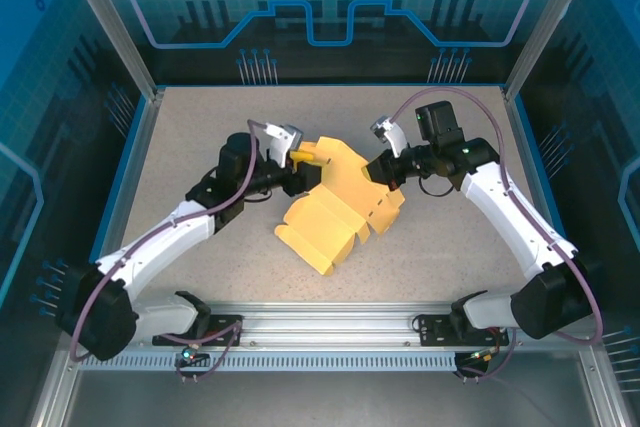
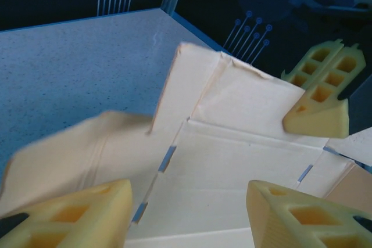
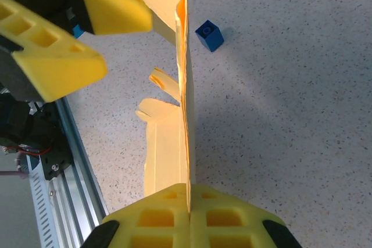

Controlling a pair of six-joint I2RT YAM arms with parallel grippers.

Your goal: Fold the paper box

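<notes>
The right gripper (image 3: 189,198) had its two fingers pressed together on the edge of one raised panel of the paper box (image 1: 335,212), with the thin card standing on edge between the pads. The left gripper (image 2: 189,194) stood with its jaws spread, one finger to either side above a creased inner panel, holding nothing that I could see. The box hung half opened out over the middle of the table (image 1: 190,137), between the two arms. Its near flaps hung tilted, and its far side was lifted where the right gripper pinched it. A tiny blue cube (image 3: 210,35) sat on the table beyond the raised panel, apart from it.

To my eye, the step in hand was raising and creasing a wall. Doing it well would mean a firm right-hand pinch close to the fold, so the card did not bow. The left gripper should come in on the score line, not the open panel, and press squarely. The card looked thin and likely to buckle or slip, so slow moves seemed wise, and the tabs were not yet tucked.
</notes>
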